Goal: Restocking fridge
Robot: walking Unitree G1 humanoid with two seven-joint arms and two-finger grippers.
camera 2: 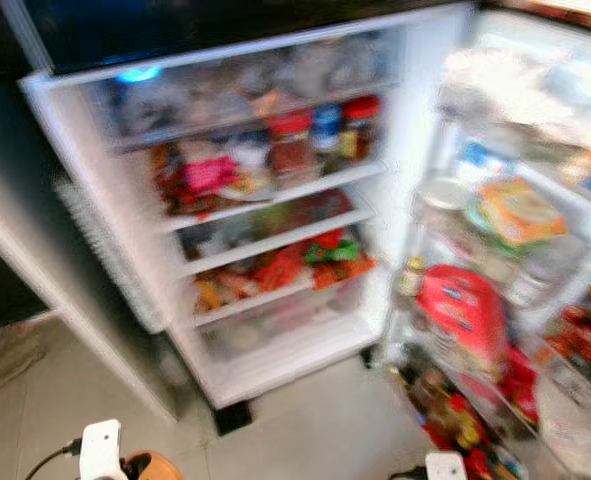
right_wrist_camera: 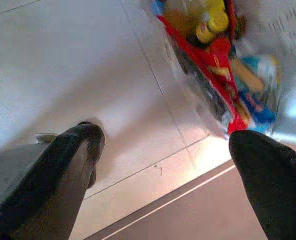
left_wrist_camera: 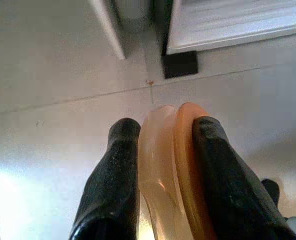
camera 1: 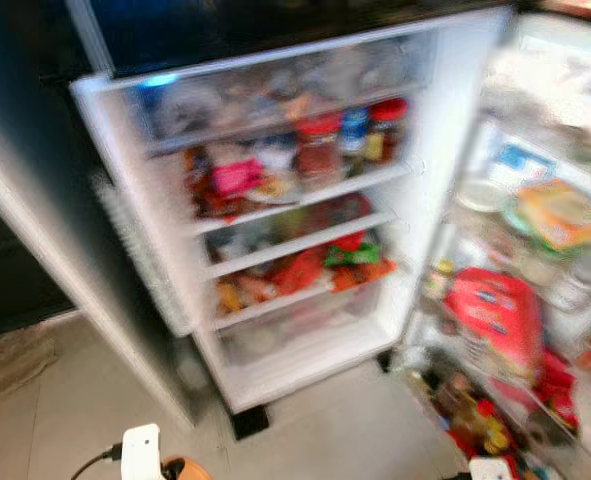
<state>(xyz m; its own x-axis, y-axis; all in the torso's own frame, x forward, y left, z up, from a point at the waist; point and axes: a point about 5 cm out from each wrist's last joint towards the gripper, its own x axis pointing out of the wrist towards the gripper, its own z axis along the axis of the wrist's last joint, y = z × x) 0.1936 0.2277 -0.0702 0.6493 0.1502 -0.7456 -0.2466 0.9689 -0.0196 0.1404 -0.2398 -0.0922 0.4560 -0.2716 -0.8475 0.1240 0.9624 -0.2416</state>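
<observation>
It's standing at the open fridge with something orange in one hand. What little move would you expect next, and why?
Probably lifting the left end effector toward a shelf. It is shut on an orange, translucent item low over the floor, and the fridge stands open ahead. The shelves look crowded and blurred, so which spot is free is unclear. The right end effector is open and empty.

Pale floor tiles spread below me, crossed by thin grout lines. A dark cabinet stands to my left. Light glares off the floor.
</observation>
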